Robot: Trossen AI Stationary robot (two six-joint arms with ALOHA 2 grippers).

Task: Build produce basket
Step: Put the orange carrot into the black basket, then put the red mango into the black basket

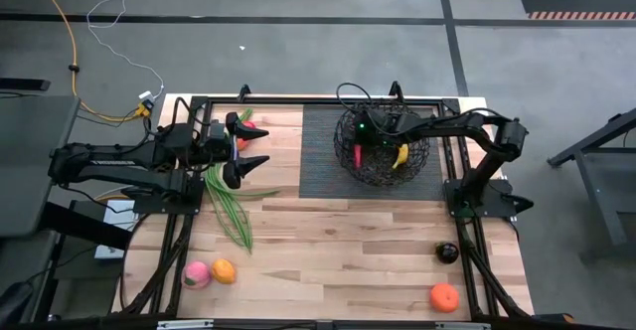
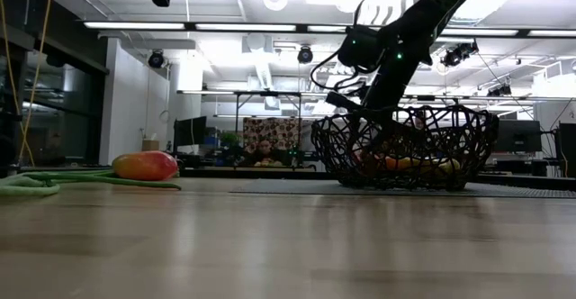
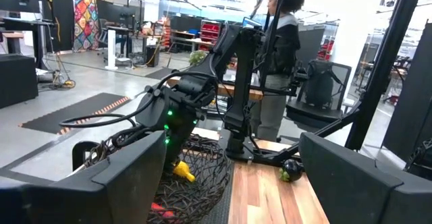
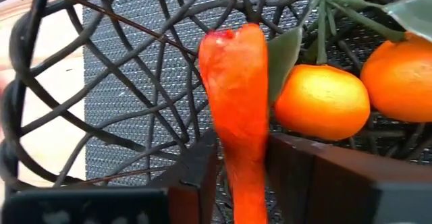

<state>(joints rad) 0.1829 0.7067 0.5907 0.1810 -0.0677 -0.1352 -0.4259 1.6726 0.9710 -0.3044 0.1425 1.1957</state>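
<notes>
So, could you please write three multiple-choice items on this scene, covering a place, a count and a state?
1. Where is the right gripper?
A. inside the round black wire basket
B. over the pink peach
C. off the table

2. How many loose fruits lie on the wooden table right of the basket?
A. none
B. two
C. five

3. The red chili is
A. on the floor
B. between the right gripper's fingers
C. under the mat

A: the arm reaches into the basket. B: a dark plum and an orange. B: the right wrist view shows it.
</notes>
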